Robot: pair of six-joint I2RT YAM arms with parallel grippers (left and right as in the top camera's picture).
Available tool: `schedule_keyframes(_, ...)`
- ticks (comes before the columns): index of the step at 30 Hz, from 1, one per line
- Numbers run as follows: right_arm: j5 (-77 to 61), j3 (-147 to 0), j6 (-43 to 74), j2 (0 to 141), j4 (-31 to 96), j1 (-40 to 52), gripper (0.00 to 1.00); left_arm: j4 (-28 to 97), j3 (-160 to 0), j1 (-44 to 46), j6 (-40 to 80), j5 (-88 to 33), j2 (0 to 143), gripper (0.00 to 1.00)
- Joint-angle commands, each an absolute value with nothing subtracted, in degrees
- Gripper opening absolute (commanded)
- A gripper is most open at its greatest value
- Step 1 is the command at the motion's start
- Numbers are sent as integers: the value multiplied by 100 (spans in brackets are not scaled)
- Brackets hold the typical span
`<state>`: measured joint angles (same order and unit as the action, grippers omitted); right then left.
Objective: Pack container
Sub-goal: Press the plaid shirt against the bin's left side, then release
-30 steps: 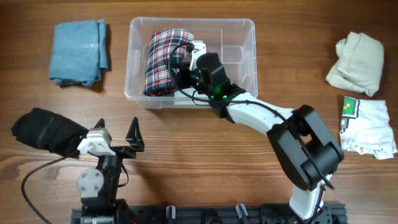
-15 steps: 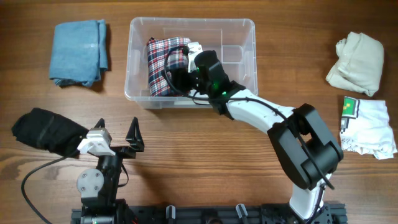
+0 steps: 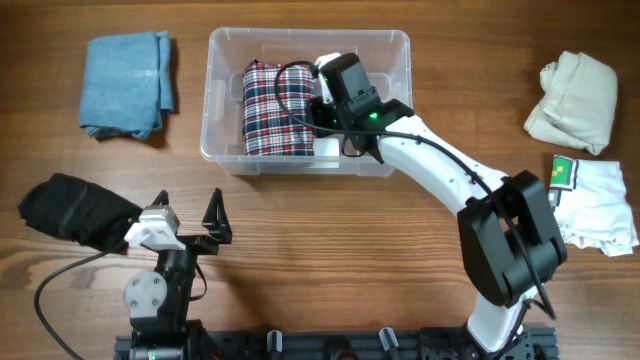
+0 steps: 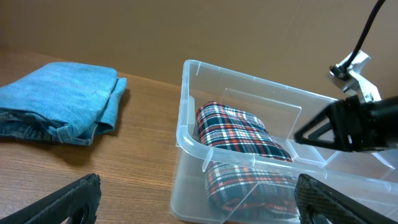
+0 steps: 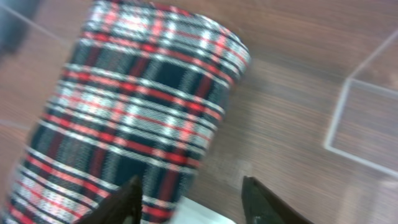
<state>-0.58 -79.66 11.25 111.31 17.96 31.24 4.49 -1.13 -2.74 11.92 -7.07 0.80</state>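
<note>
Container (image 3: 395, 45) at middle of desk's far edge. Inside, left half: plaid cloth (image 3: 275, 110), long axis far-to-near, just left of right end effector (image 5: 193, 200), released, gripping nothing. Left end effector (image 3: 188, 207) also released, by near-left corner, well apart. Right arm nearer.

A dark wood-grain table (image 3: 300, 230) fills the scene, with a plain tan wall (image 4: 186, 31) behind.

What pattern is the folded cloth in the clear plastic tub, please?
Navy, red, white plaid cloth; right wrist view.
</note>
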Motion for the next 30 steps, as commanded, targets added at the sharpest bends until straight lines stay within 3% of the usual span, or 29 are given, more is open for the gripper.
schedule_keyframes(1,169,-8051,1057,11150,1918,3009,18,449,-64,-301,1249,-631,38,100)
schedule_keyframes(2,169,-8051,1052,11222,1931,3002,14,449,-64,-301,1249,-631,40,100)
schedule_keyframes(12,97,-8051,1063,11810,1876,3002,5,449,-64,-301,1247,-631,40,100)
schedule_keyframes(30,-869,-8051,1068,11981,1337,3059,4,449,-64,-301,1249,-631,40,100)
